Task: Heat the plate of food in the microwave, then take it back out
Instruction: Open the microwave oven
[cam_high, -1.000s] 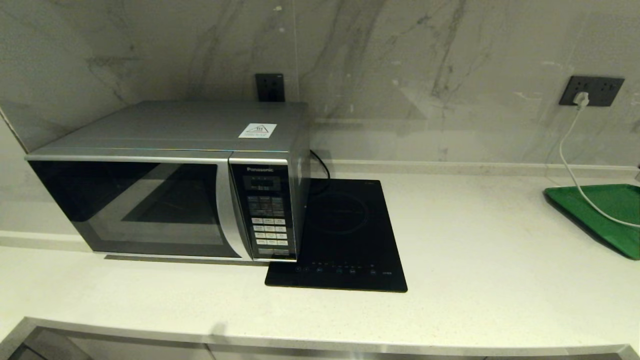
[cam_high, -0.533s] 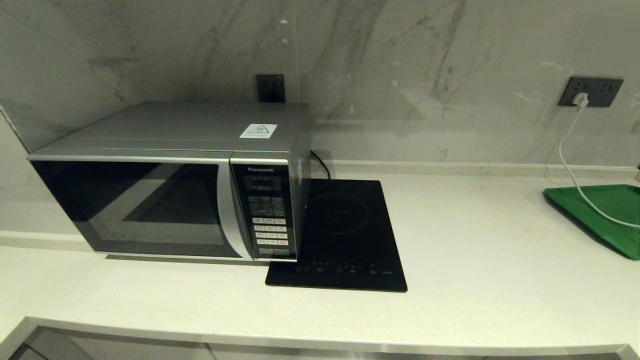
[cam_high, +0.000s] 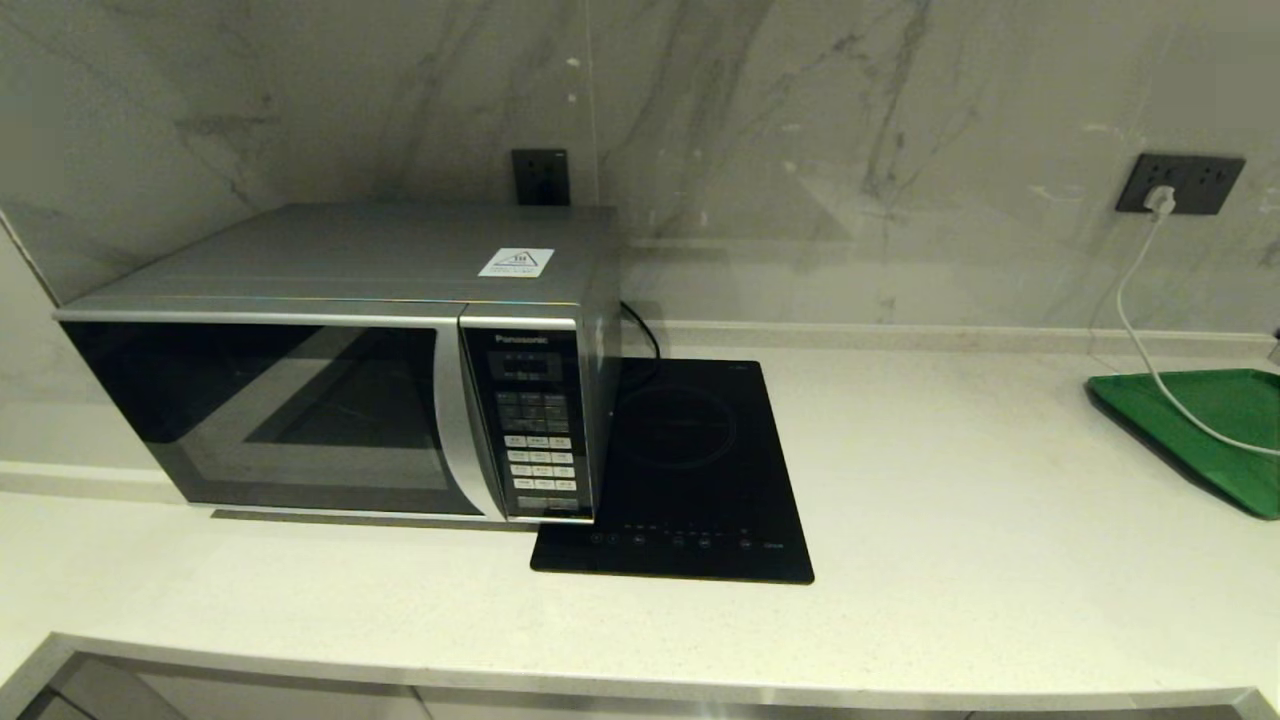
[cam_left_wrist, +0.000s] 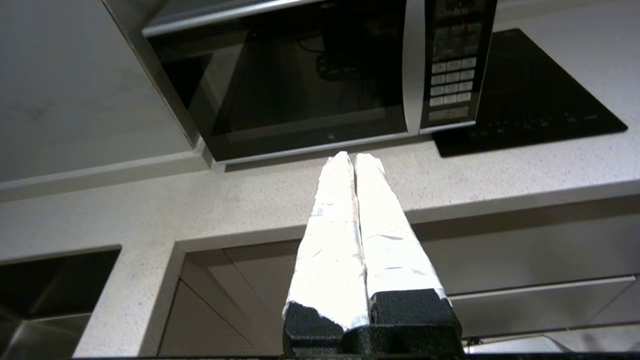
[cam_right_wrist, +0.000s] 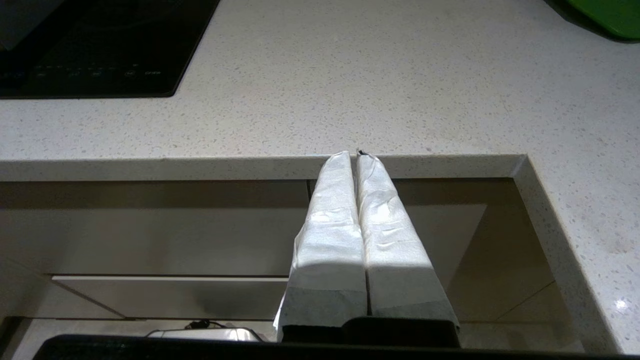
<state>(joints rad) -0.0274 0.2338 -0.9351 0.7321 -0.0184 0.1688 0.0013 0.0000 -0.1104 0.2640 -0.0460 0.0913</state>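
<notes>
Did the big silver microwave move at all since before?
No. The microwave sits the same against the black hob and the wall socket behind it.

one microwave (cam_high: 340, 360), one black hob (cam_high: 690, 470), one green tray (cam_high: 1215, 425), two wall sockets (cam_high: 1180, 183), one white cable (cam_high: 1140, 320)

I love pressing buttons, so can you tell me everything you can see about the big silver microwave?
The large silver-grey microwave is a boxy metal-looking oven with a dark glass door, shut, on its left side and a narrow black panel of small buttons on its right, under the name Panasonic. A white triangle sticker lies on its flat top. It stands upright on the pale speckled counter, against the marble wall, its right front corner over the black hob.
</notes>
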